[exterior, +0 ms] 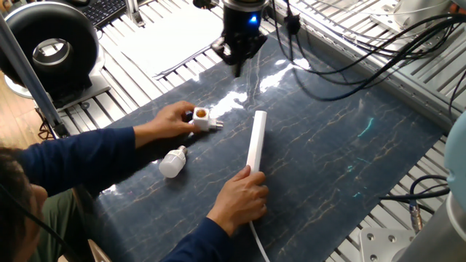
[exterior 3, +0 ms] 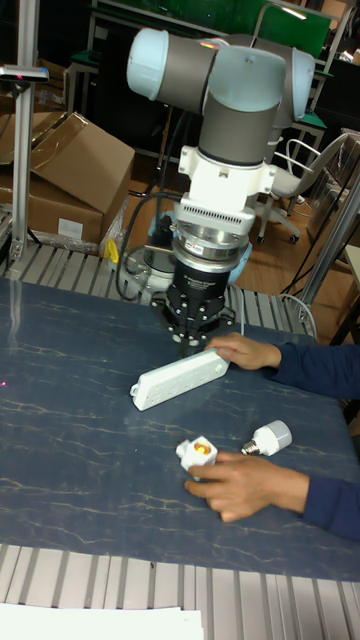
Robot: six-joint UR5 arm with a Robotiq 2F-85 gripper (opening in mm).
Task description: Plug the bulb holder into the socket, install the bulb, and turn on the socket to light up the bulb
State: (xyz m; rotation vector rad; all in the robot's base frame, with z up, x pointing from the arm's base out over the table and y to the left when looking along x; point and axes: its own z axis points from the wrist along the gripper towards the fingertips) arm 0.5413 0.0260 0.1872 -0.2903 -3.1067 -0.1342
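The bulb holder (exterior: 202,118), a small white cube with an orange opening and prongs pointing right, lies on the dark mat under a person's hand (exterior: 169,120); it also shows in the tall fixed view (exterior 3: 197,452). The socket (exterior: 256,142) is a long white strip, held at its near end by the person's other hand (exterior: 244,198), and shows too as the socket (exterior 3: 180,377). The bulb (exterior: 172,161) lies on its side, the bulb (exterior 3: 268,437) next to the hand. My gripper (exterior: 235,67) hovers above the mat's far edge, beyond the socket's far end, fingers together and empty; it also appears as the gripper (exterior 3: 189,343).
A person in dark blue sleeves reaches in from the left front. A black ring light (exterior: 49,48) stands at the far left. Black cables (exterior: 342,69) drape over the mat's far right. Slotted aluminium table (exterior: 153,51) surrounds the mat.
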